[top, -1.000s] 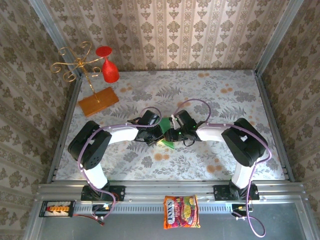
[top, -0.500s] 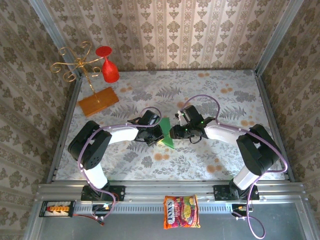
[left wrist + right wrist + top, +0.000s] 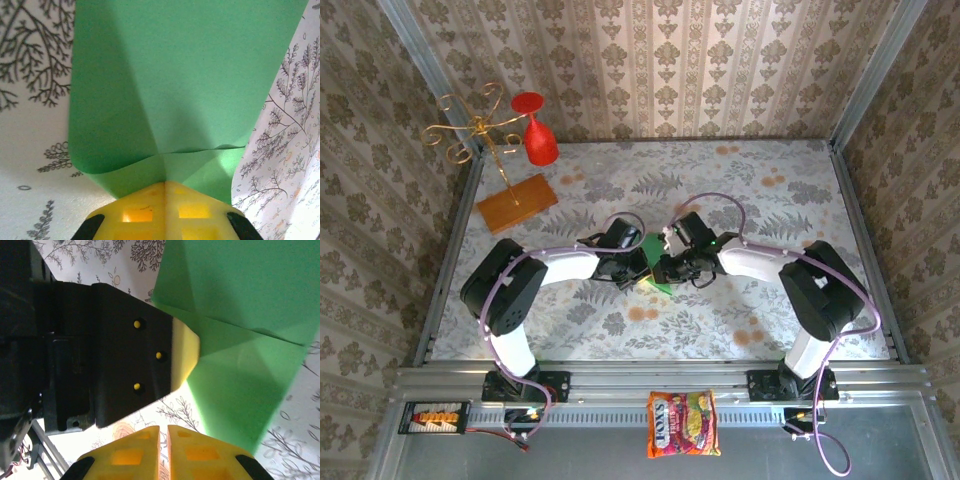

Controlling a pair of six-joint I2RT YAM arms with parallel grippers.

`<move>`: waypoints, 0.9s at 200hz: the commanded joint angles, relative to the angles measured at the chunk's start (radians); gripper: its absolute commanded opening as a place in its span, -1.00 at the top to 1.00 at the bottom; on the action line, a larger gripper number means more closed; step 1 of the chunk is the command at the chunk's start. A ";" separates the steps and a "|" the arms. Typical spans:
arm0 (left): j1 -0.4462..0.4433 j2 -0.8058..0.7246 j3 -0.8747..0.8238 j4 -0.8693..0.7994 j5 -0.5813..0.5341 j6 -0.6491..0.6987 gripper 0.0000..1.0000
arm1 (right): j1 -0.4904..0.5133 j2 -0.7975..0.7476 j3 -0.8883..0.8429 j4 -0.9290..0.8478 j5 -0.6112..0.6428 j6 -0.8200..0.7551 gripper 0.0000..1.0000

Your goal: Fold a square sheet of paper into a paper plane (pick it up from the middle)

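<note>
The green square sheet of paper (image 3: 656, 272) is folded into layers with angled flaps and hangs just above the table's middle. My left gripper (image 3: 638, 264) is shut on it; in the left wrist view the yellow fingertips (image 3: 165, 184) pinch the paper (image 3: 175, 75) at its centre crease. My right gripper (image 3: 667, 268) sits right beside the paper on its right. In the right wrist view its jaws (image 3: 163, 428) stand shut to a thin slit with only table between them, apart from the paper (image 3: 240, 340). The left gripper's black and yellow finger (image 3: 184, 356) shows there on the paper's edge.
A gold wire stand with a red glass (image 3: 536, 138) rises from an orange-brown board (image 3: 516, 203) at the back left. A printed snack packet (image 3: 683, 424) lies on the front rail. Patterned walls close in three sides of the flowered table (image 3: 770, 190).
The right gripper pulled away to the right, then came back against the paper, and its jaws closed down. The left gripper kept its hold on the paper.
</note>
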 commanded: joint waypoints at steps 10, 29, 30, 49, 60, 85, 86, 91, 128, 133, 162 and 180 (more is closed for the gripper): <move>0.001 0.051 0.002 -0.063 0.001 0.033 0.90 | 0.006 0.054 0.026 -0.026 -0.027 -0.016 0.80; 0.001 0.050 0.003 -0.067 0.002 0.037 0.90 | 0.006 0.062 0.023 -0.020 -0.017 -0.018 0.80; 0.001 0.050 0.003 -0.068 0.002 0.037 0.90 | 0.006 0.062 0.023 -0.020 -0.017 -0.019 0.81; 0.002 0.049 0.002 -0.072 0.005 0.041 0.90 | 0.006 0.064 0.022 -0.020 -0.007 -0.023 0.82; 0.002 0.047 0.001 -0.073 0.006 0.041 0.90 | 0.006 0.069 0.025 -0.018 -0.008 -0.025 0.81; 0.005 0.044 -0.003 -0.062 0.015 0.043 0.90 | 0.006 0.086 0.023 -0.020 -0.005 -0.020 0.81; 0.005 0.043 -0.004 -0.062 0.016 0.043 0.90 | 0.006 0.086 0.024 -0.020 -0.005 -0.020 0.81; 0.005 0.043 -0.004 -0.058 0.018 0.041 0.90 | 0.006 0.088 0.023 -0.020 -0.005 -0.020 0.82; 0.014 0.036 -0.019 -0.028 0.035 0.032 0.90 | 0.005 0.097 0.010 -0.020 -0.010 -0.018 0.82; 0.016 0.036 -0.019 -0.025 0.039 0.030 0.90 | 0.005 0.096 0.008 -0.020 -0.010 -0.017 0.82; 0.018 0.036 -0.022 -0.010 0.050 0.032 0.90 | 0.005 0.103 0.003 -0.023 -0.013 -0.015 0.82; 0.018 0.040 -0.022 0.000 0.057 0.034 0.88 | 0.005 0.112 0.004 -0.024 -0.015 -0.015 0.82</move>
